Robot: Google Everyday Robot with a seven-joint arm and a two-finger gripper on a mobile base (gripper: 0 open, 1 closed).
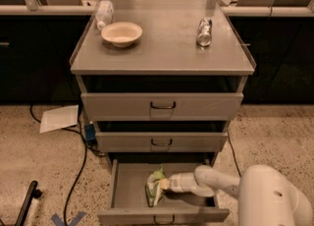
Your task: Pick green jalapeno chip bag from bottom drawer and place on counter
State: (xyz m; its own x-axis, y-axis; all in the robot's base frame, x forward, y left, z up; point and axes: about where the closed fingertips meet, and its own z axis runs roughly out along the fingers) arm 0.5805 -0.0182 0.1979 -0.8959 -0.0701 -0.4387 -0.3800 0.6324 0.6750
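Gripper (165, 184) inside open bottom drawer (128, 191); touching green jalapeno chip bag (153, 194).

The counter (167, 55) and bottom drawer (130, 190) look matt grey metal — in the drawer, the smooth white gripper (166, 184) sits at the shiny, crinkly green jalapeno chip bag (154, 191).

Floor (274, 136): pale, speckled.
Far side: dark cabinets (34, 58).
Left floor: white paper (59, 118).
Gripper (166, 184): near, in drawer (128, 190).
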